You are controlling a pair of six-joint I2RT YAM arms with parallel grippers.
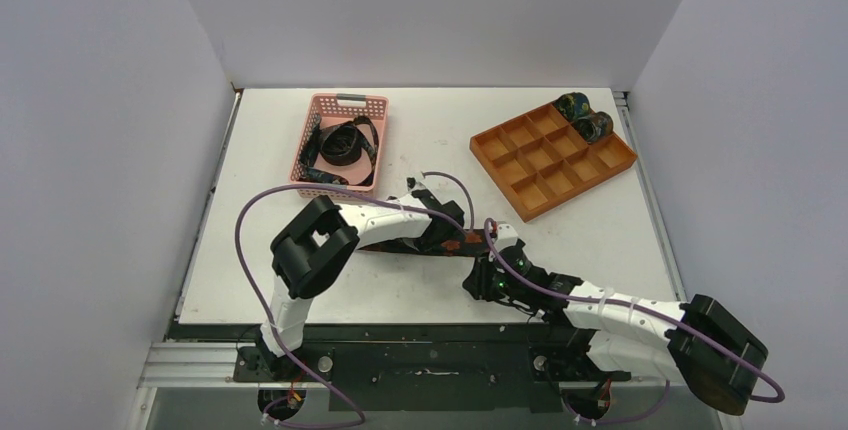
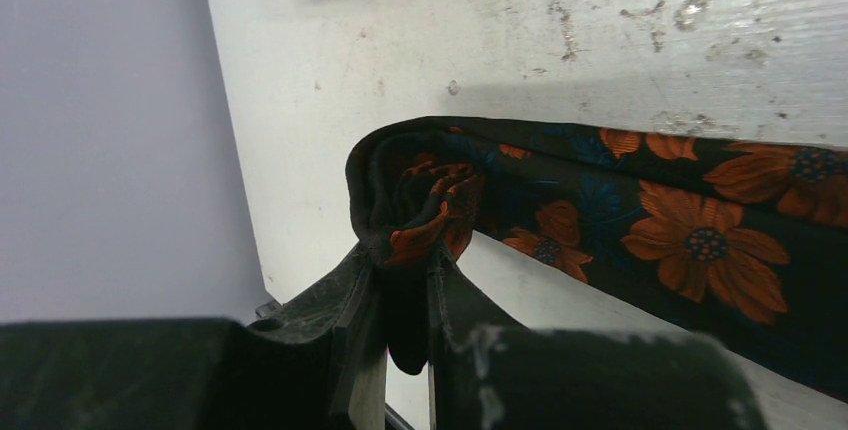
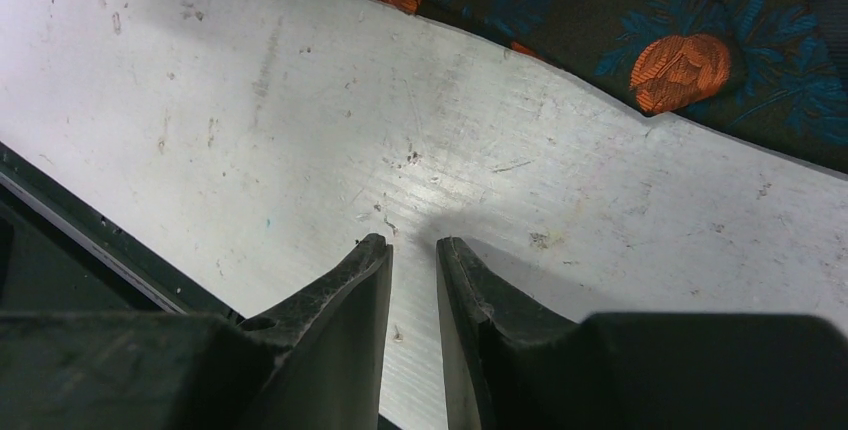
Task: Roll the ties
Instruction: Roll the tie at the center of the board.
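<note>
A dark tie with orange-red flowers lies flat across the middle of the table. Its end is curled back into a small fold. My left gripper is shut on that folded end, with fabric hanging down between the fingers. In the top view the left gripper sits over the tie. My right gripper hovers low over bare table just on the near side of the same tie. Its jaws stand a narrow gap apart with nothing between them. In the top view the right gripper is close beside the left one.
A pink mesh basket at the back left holds loose dark ties. An orange compartment tray at the back right has two rolled ties in its far corner cells. The table's black front rail runs close in front of the right gripper.
</note>
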